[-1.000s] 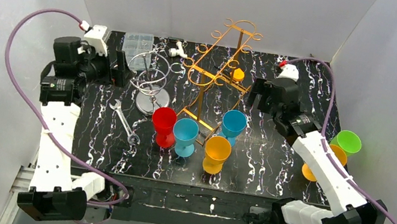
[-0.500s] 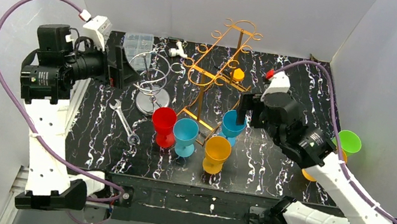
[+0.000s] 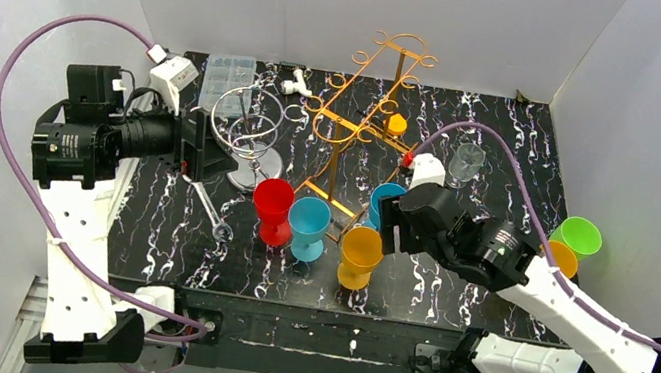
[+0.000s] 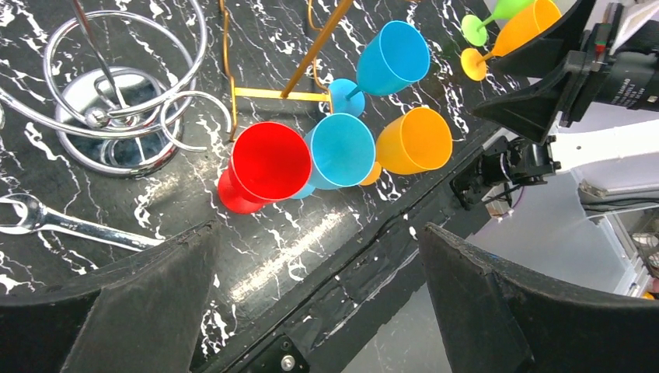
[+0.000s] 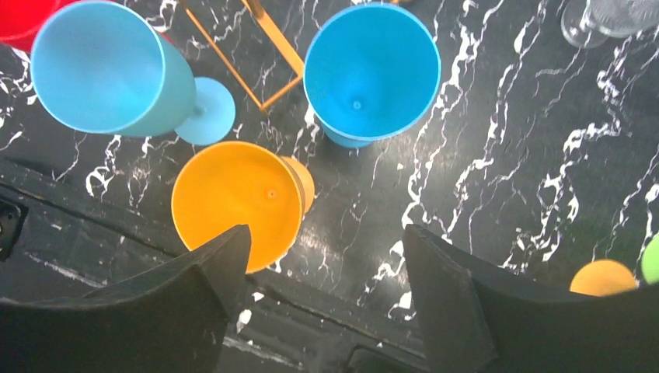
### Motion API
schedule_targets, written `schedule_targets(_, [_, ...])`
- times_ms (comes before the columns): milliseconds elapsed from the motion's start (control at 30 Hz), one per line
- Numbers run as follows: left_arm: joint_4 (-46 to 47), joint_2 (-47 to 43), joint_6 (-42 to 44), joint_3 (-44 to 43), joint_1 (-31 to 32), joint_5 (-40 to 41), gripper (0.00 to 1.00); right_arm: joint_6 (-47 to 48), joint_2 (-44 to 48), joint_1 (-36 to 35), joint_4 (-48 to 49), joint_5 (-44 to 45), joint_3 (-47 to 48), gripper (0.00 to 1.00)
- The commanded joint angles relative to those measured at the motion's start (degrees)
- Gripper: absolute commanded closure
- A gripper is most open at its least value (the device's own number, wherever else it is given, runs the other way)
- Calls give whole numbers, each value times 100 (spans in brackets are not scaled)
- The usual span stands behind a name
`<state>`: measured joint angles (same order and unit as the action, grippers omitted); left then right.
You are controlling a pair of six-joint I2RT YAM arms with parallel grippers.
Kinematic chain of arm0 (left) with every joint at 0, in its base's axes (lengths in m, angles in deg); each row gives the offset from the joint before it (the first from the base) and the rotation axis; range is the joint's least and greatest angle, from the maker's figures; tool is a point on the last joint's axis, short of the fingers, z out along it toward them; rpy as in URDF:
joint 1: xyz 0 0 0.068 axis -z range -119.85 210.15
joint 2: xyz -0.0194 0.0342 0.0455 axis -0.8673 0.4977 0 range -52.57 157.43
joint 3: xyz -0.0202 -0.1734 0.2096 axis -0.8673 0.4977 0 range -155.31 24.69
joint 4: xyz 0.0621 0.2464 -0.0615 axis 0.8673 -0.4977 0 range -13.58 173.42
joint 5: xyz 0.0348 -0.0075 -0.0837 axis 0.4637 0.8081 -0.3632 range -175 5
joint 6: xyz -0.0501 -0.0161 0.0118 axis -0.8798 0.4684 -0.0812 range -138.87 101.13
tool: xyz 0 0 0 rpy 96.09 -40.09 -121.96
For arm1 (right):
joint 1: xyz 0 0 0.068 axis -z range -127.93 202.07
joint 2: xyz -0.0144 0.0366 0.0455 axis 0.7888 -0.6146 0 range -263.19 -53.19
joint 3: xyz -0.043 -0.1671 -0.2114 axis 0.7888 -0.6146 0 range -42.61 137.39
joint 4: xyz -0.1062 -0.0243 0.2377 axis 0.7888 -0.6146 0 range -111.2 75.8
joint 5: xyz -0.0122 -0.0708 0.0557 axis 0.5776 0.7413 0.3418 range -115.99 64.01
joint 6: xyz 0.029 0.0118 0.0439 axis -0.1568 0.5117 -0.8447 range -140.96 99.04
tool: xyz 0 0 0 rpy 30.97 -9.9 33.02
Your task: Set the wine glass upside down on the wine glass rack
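Note:
Several plastic wine glasses stand upright near the table's front: red, teal, orange and blue. Behind them rises the orange wire wine glass rack. My right gripper hovers between the orange and blue glasses. In the right wrist view this gripper is open and holds nothing, its left finger right beside the rim of the orange glass. My left gripper is open and holds nothing, left of the red glass.
A chrome spiral holder stands by the left gripper, with a wrench in front of it. A clear glass sits behind the right arm. Green and orange glasses stand at the right edge. A clear plastic box is at the back left.
The right arm swung forward and left from beside the rack to over the orange and blue glasses, uncovering the clear glass. The left gripper moved right, toward the chrome holder.

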<state>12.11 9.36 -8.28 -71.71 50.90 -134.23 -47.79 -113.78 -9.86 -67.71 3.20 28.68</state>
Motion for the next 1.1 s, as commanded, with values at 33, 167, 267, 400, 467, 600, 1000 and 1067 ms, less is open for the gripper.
schedule_targets(33, [-151, -55, 105, 11, -25, -598, 1, -578, 147, -85, -501, -237, -209, 26])
schedule_targets(167, [-105, -80, 50, -1, -23, -592, 1, -732, 120, -144, -172, -265, -557, 28])
schedule_targets(267, [-99, -110, 82, 35, -20, -557, 1, -744, -30, -153, -29, -232, -538, 32])
schedule_targets(400, [-6, -158, 60, 127, -24, -633, 1, -770, -275, -161, 222, -259, -669, 33])
schedule_targets(467, [47, -184, 25, 152, -24, -656, 1, -786, -338, -161, 403, -267, -754, 33])
schedule_targets(600, [72, -233, 9, 139, -24, -674, 1, -861, -461, -161, 454, -201, -968, 38])
schedule_targets(1000, [675, -204, -1008, 57, -20, -1320, 1, -1087, -246, -166, 852, -364, -1577, 93])
schedule_targets(1067, [820, -193, -1318, 15, -21, -1438, 1, -1082, -65, -162, 737, -307, -1483, 99])
